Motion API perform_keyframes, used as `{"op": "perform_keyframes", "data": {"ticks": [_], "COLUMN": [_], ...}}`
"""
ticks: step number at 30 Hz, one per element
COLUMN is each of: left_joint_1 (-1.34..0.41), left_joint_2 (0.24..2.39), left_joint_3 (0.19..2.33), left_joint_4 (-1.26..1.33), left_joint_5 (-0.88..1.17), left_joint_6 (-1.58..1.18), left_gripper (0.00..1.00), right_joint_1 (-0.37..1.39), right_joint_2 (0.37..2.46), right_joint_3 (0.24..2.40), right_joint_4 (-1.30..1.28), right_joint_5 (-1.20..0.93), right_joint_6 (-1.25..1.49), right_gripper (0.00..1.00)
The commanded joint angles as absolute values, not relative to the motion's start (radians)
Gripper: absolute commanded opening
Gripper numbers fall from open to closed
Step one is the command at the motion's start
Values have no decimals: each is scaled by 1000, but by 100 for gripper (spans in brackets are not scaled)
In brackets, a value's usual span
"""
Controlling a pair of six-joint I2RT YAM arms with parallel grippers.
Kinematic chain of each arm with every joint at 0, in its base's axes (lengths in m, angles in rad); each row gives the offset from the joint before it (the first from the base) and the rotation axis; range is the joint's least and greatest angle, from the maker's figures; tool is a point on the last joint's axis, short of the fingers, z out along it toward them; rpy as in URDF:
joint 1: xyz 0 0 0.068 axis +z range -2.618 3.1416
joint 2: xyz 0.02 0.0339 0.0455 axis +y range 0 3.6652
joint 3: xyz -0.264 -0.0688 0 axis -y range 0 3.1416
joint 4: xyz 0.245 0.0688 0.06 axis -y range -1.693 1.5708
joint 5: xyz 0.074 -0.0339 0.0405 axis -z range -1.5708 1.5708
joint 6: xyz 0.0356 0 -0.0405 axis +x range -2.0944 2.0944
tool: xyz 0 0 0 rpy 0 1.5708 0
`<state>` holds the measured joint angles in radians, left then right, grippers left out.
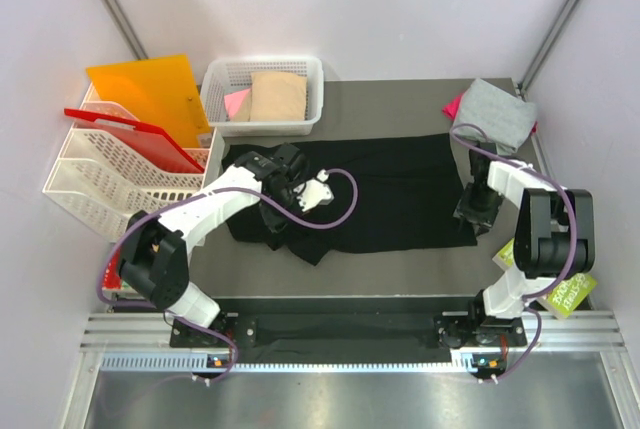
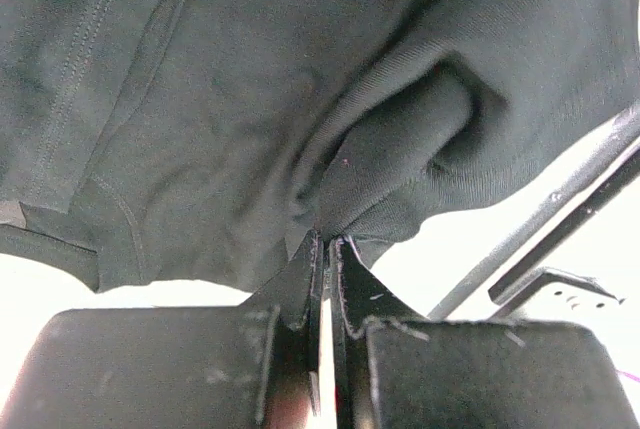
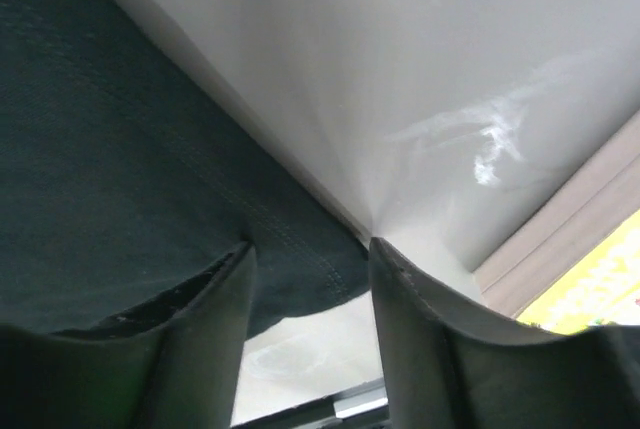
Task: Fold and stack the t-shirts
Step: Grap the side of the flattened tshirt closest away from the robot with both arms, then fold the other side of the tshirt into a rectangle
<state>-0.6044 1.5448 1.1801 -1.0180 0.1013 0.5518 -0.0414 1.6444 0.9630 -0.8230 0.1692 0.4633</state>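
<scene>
Black t-shirt (image 1: 400, 189) lies spread across the grey surface (image 1: 390, 99). Left tool (image 2: 325, 244) is clamped tight on a bunched fold at its near-left edge; right tool (image 3: 310, 249), jaws apart, straddles the hem at the shirt's right edge. A grey t-shirt (image 1: 497, 114) sits far right.
</scene>
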Motion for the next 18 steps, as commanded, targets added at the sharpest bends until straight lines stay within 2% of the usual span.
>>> {"op": "perform_keyframes", "data": {"ticks": [1, 4, 10, 13, 18], "left_joint_1": [-603, -603, -584, -566, -545], "left_joint_2": [1539, 1531, 1513, 1502, 1482], "left_joint_3": [1204, 1204, 1224, 1252, 1333], "left_joint_4": [-1103, -1120, -1160, -1209, -1330], "left_joint_5": [120, 112, 98, 95, 94], "left_joint_6": [561, 561, 554, 554, 566], "left_gripper": [0, 0, 0, 0, 0], "right_joint_1": [-38, -38, -34, -31, -8], "right_joint_2": [1700, 1689, 1609, 1556, 1485], "right_joint_3": [928, 919, 870, 853, 902], "right_joint_4": [-749, -752, -793, -845, -969], "right_joint_5": [186, 179, 155, 138, 77], "right_joint_6": [483, 488, 494, 488, 477], "right_gripper": [41, 26, 5, 0, 0]}}
